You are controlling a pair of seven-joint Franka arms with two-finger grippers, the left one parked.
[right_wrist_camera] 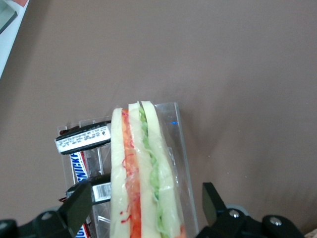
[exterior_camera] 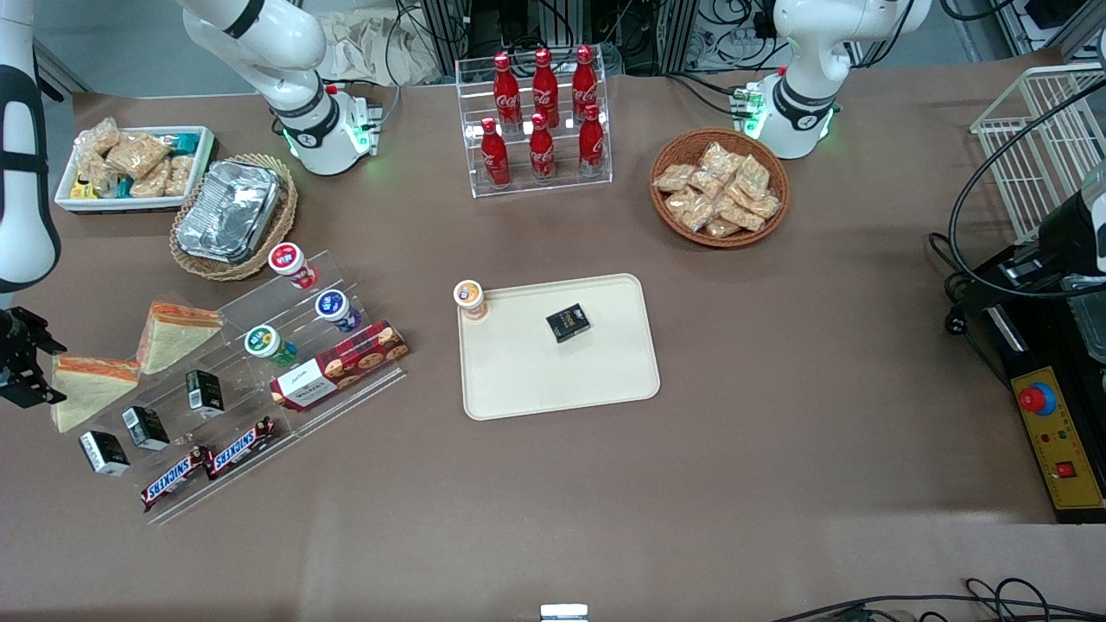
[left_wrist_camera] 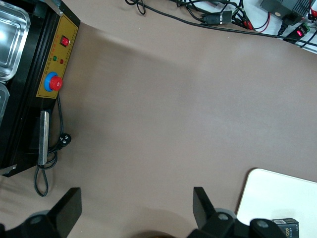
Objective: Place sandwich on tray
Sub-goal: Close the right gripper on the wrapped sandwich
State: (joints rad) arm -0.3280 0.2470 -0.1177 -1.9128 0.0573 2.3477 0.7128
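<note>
Front view: the pincer (exterior_camera: pixel 22 367) hangs at the working arm's end of the surface (exterior_camera: pixel 778 345), touching the sandwich (exterior_camera: pixel 86 384); the tray (exterior_camera: pixel 557 345) lies well apart. Right wrist view: open fingers (right_wrist_camera: pixel 79 203) flank the sandwich (right_wrist_camera: pixel 143 173).

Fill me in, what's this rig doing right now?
The right arm's gripper sits open at the working arm's end of the table, its fingers on either side of a wrapped triangular white-bread sandwich with orange and green filling. A twin wedge stands beside it. The cream rectangular plastic tray holds only a small orange-lidded cup and a black box.
</note>
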